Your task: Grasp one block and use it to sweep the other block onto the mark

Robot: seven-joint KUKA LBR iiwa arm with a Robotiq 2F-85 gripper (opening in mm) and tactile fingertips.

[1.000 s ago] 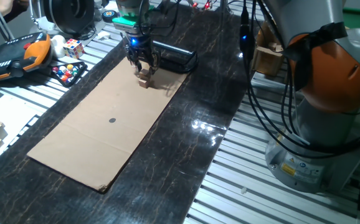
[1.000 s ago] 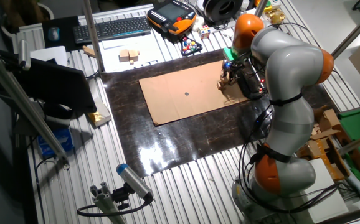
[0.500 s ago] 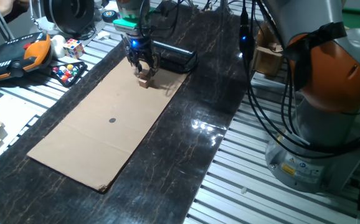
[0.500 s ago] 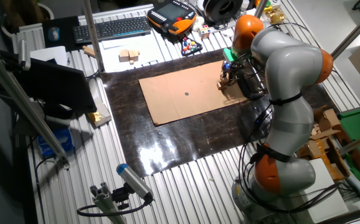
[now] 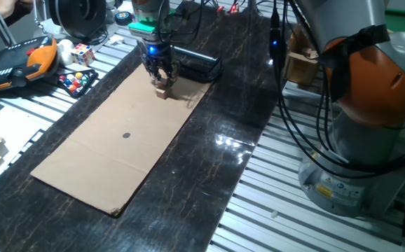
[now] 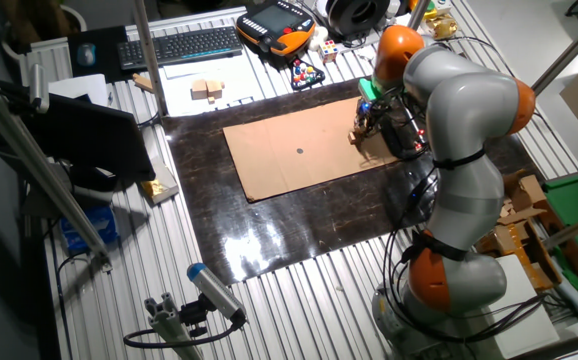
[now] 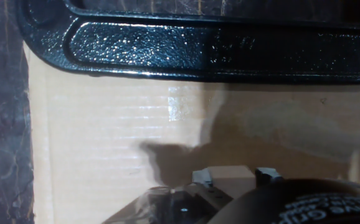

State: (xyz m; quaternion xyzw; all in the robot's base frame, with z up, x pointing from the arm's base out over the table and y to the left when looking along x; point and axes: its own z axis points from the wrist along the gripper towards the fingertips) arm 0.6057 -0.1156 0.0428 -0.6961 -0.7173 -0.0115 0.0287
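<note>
- The jaws of the gripper (image 5: pixel 162 75) are seen closing onto a block (image 5: pixel 162 89) at the far end of the cardboard (image 5: pixel 118 150); in the hand view the block (image 7: pixel 232 180) is seen between the two fingertips (image 7: pixel 203 178).
- Whether the block is lifted off the cardboard or resting on it cannot be told.
- Two blocks can be made out at the gripper.
- A black clamp (image 5: pixel 197 64) is seen lying just beyond the gripper, along the far edge of the cardboard.
- The mark (image 5: pixel 126 136) is found near the middle of the cardboard, well apart from the gripper, with bare cardboard between.
- In the other fixed view the gripper (image 6: pixel 361 130) is seen at the cardboard's end nearest the arm (image 6: pixel 459 120), the mark (image 6: pixel 300 152) well apart from it.
- The cardboard is laid on a dark mat (image 5: pixel 209 168).
</note>
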